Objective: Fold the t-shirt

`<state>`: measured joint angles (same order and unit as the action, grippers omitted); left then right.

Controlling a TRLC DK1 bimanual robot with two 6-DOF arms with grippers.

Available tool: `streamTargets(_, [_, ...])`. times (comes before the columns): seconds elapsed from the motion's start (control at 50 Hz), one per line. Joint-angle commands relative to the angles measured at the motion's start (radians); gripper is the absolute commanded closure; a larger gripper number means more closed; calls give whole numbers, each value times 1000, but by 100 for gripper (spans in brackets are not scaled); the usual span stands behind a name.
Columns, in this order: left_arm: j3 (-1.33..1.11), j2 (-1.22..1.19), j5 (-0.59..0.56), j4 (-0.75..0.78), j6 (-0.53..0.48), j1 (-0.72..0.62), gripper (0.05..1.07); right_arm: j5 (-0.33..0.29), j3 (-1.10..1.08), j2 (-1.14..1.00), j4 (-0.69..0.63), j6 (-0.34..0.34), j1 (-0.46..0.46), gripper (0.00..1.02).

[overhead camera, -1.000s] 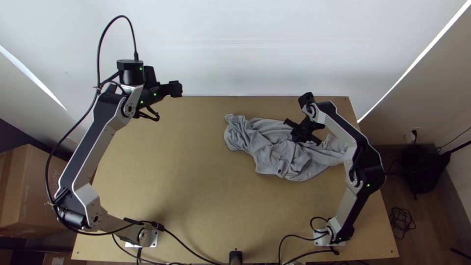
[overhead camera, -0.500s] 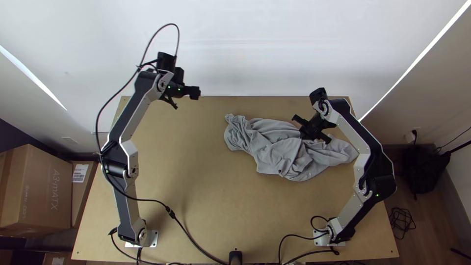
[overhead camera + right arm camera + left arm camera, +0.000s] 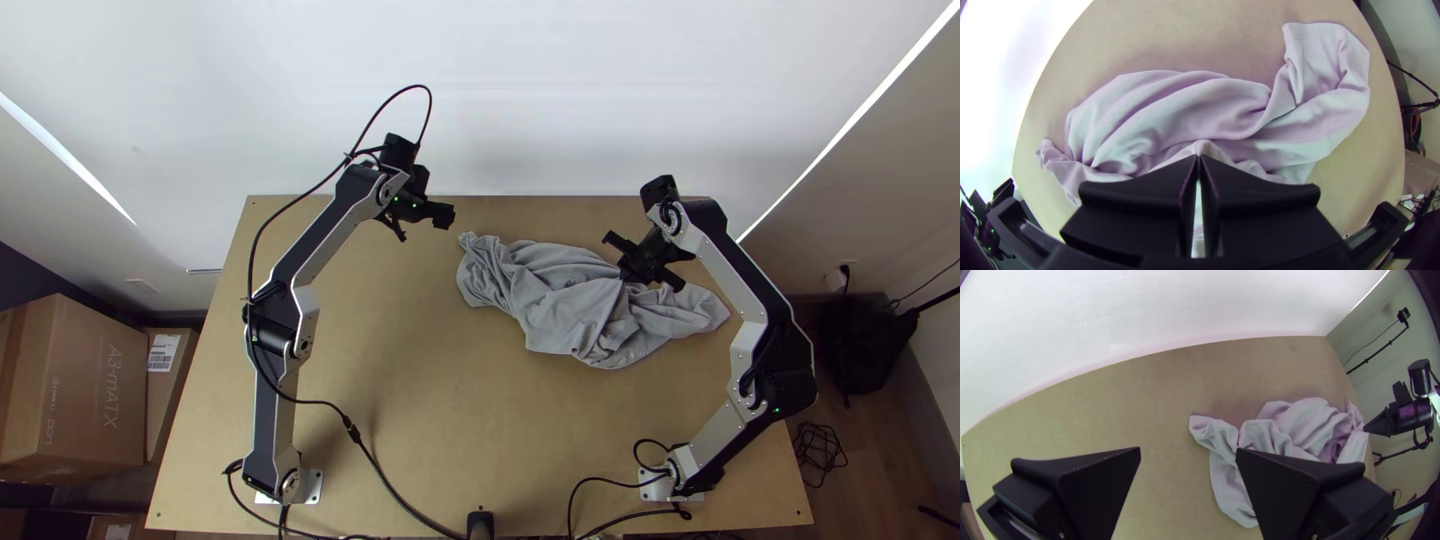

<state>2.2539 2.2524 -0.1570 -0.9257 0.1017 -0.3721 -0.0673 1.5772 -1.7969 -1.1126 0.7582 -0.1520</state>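
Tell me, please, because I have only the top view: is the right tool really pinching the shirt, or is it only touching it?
Observer: It is pinching it. In the right wrist view, the right tool is closed, with a small raised fold of the shirt caught at its tips.

Operator: Thank you. The left tool I can see only from its side. Could you say if it is open or closed?

Observer: Open. In the left wrist view, the two fingers of the left tool stand wide apart, with no cloth gripped between them.
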Motion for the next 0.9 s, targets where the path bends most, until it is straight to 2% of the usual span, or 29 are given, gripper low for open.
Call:
streamTargets(0.0, [18,44,-10,27,18,-7,11,17,-22,31,-3,-22,5,100])
streamTargets(0.46, [26,144,-9,172,52,-47,11,15,-88,105,13,-74,-8,100])
streamTargets(0.88, [27,177,-52,195,101,-77,11,18,-128,131,13,-92,5,100])
